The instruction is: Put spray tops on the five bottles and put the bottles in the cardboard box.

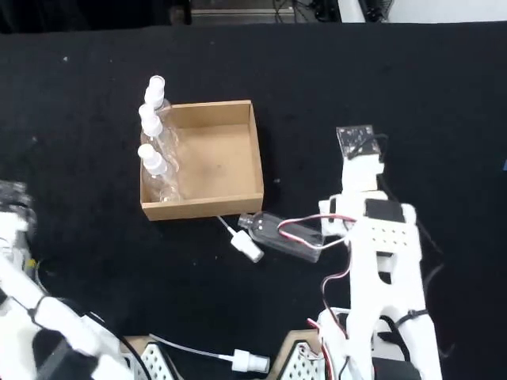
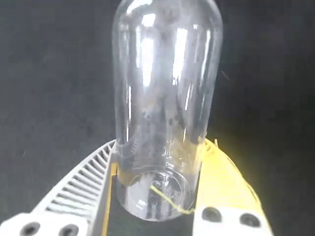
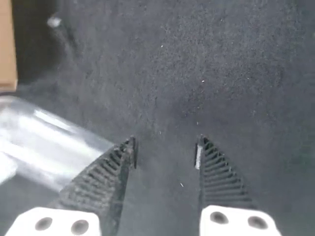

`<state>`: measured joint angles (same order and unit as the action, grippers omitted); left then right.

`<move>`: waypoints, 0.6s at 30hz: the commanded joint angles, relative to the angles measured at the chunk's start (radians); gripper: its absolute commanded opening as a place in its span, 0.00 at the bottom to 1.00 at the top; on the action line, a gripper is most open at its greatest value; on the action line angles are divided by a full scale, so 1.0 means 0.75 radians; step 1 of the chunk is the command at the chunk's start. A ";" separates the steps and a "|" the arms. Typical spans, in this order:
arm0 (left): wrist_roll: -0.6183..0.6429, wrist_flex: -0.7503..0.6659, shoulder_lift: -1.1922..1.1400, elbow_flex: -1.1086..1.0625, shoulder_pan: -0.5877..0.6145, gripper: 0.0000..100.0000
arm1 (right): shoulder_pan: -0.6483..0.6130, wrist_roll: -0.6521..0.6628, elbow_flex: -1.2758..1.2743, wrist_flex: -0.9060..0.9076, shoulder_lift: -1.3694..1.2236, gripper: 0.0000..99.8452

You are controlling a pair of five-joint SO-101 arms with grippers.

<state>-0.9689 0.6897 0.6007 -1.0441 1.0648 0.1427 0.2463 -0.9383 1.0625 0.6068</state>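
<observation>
A clear bottle [image 2: 167, 88] is gripped near its base by the left claw [image 2: 157, 164], clamped between one white and one yellow finger above the black worktop [image 1: 412, 79]. Beyond the worktop's far edge a strip of room with cables [image 1: 289, 9] is seen. Five bottles are counted: the held one, three capped bottles [image 1: 150, 119] stood upright along one wall inside the single cardboard box [image 1: 202, 207], and an uncapped bottle [image 1: 289, 236] laid on the worktop just beside the box. Two loose tops are counted: a spray top [image 1: 247, 247] near that bottle's neck and a second spray top [image 1: 249, 362] at the near edge. The right claw [image 3: 165, 147] is spread apart and empty, the lying bottle just beside one finger.
</observation>
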 commanded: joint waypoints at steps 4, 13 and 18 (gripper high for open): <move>0.389 -0.010 0.413 -0.202 -0.028 0.09 | 0.010 0.301 0.253 0.303 0.015 0.17; 0.471 0.262 1.025 -0.449 -0.132 0.09 | -0.205 0.628 0.459 0.765 0.034 0.17; 0.575 0.497 1.281 -0.359 -0.138 0.09 | -0.462 0.618 0.392 0.831 0.218 0.17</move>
<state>-0.5976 0.9643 1.4108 -1.3940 0.9743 -0.0875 0.7004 -0.6544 1.6410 0.6605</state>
